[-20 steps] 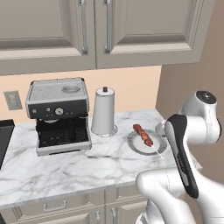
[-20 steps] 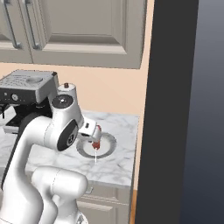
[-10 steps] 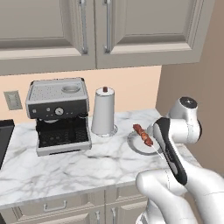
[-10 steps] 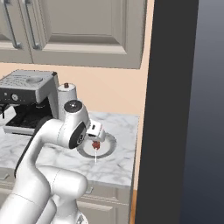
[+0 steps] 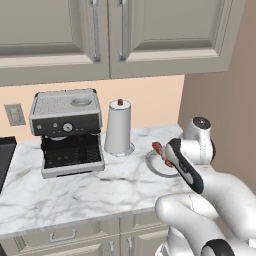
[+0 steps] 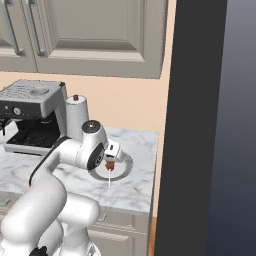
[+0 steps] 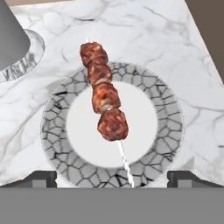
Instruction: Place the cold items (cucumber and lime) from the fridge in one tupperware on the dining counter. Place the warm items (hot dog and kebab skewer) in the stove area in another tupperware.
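Kebab skewer (image 7: 104,103) lies across a round plate (image 7: 170,131) with a grey cracked-mosaic rim and a plain white middle, four reddish-brown meat chunks in a row and the thin pale stick running off over the rim toward the hand camera. The plate sits on the white grey-veined marble counter (image 5: 65,192), at its right end, close to the tall dark panel on the right. The gripper (image 7: 111,178) hovers above the plate with its fingers spread wide apart, one dark tip (image 7: 39,178) on each side of the plate's near edge, touching neither plate nor skewer. In the left base view the arm's forearm crosses in front of the plate, hiding the skewer's near stick end, but most of the meat still shows. Just left of the plate stands a white paper towel roll (image 5: 119,127) on a round base, and farther left a steel and black espresso machine (image 5: 67,131). Grey cabinet doors (image 5: 150,30) hang above the counter.
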